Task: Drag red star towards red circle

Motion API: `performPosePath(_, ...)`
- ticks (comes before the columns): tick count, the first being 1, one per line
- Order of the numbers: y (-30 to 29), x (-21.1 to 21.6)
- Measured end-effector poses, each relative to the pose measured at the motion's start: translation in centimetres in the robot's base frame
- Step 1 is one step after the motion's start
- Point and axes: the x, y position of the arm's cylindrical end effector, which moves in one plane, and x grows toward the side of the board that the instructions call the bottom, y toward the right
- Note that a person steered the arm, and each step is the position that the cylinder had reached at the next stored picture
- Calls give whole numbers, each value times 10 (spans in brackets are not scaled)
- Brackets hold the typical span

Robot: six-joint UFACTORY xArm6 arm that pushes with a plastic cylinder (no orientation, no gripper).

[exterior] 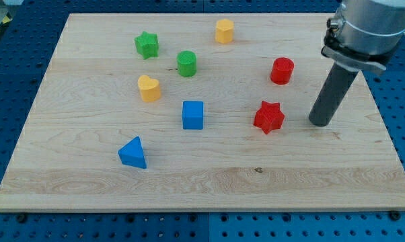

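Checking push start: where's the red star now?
The red star sits right of centre on the board, below the red circle, with my tip just to its right, apart.

My tip (pixel 319 123) is seen just to the view's right of the red star (pixel 268 117) — apart, not touching. The red circle (pixel 282 70) is set near the star, toward the view's top.
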Motion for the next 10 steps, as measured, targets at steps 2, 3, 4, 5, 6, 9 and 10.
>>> performPosePath(2, -13, 35)
performPosePath(3, -25, 50)
performPosePath(4, -32, 51)
performPosePath(5, -60, 51)
performPosePath(6, -62, 51)
performPosePath(9, -87, 51)
performPosePath(10, -91, 51)
